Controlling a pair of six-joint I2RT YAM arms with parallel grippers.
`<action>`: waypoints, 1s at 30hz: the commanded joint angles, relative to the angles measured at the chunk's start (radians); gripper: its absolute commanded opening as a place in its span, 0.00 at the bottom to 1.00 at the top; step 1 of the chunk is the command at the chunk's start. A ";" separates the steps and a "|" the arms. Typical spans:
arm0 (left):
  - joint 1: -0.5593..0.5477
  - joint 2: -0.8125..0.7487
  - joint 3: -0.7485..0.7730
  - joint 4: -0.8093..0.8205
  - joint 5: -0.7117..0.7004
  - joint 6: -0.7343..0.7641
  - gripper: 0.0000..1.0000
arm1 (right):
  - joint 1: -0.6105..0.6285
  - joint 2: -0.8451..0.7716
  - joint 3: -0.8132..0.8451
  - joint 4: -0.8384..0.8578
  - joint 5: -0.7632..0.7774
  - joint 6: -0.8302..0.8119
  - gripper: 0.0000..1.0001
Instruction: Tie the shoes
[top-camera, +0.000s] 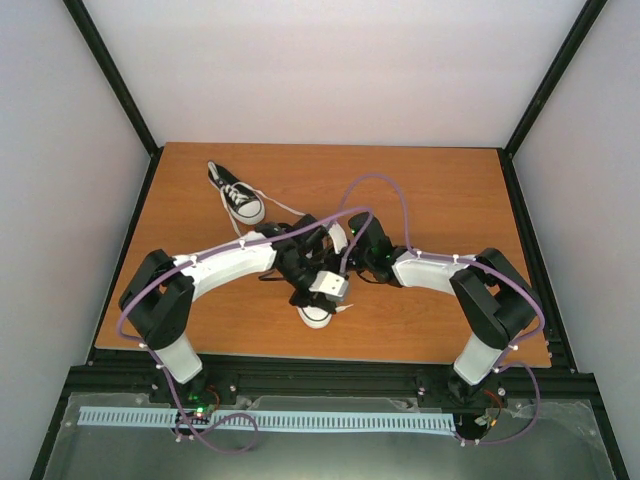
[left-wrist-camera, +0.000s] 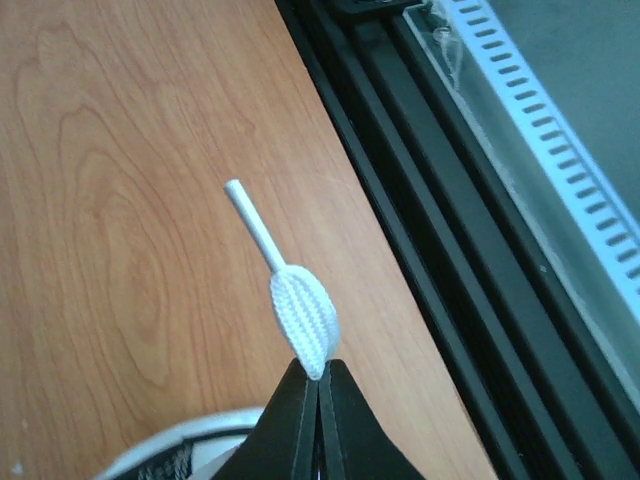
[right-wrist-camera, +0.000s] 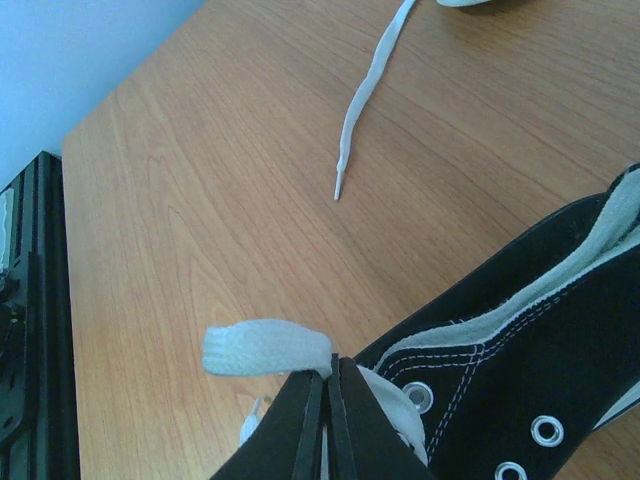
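One black sneaker (top-camera: 236, 195) with a white toe cap lies at the far left of the table, its laces trailing loose. The other sneaker (top-camera: 316, 314) sits mid-table, mostly hidden under both grippers. My left gripper (left-wrist-camera: 318, 372) is shut on the end of a white lace (left-wrist-camera: 302, 312), whose aglet (left-wrist-camera: 250, 220) sticks out beyond the tips; the toe cap (left-wrist-camera: 170, 450) shows below. My right gripper (right-wrist-camera: 328, 365) is shut on a folded bit of white lace (right-wrist-camera: 265, 347) beside the shoe's eyelets (right-wrist-camera: 520, 350). In the top view the grippers sit at its front (top-camera: 335, 303) and back (top-camera: 322, 232).
The far shoe's loose lace (right-wrist-camera: 365, 90) lies across the wood in the right wrist view. The black frame rail (left-wrist-camera: 470, 250) runs along the table's near edge close to the left gripper. Purple cables (top-camera: 385, 195) loop above the arms.
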 joint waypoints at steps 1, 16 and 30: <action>-0.060 -0.006 0.002 0.186 -0.076 -0.076 0.02 | -0.007 0.005 0.014 0.000 0.000 -0.001 0.03; -0.060 -0.098 0.029 0.106 -0.143 -0.111 0.45 | -0.006 0.017 0.018 -0.010 -0.009 -0.015 0.03; 0.417 -0.153 -0.037 0.107 0.094 -0.290 0.47 | 0.047 0.016 -0.034 0.117 0.066 0.081 0.03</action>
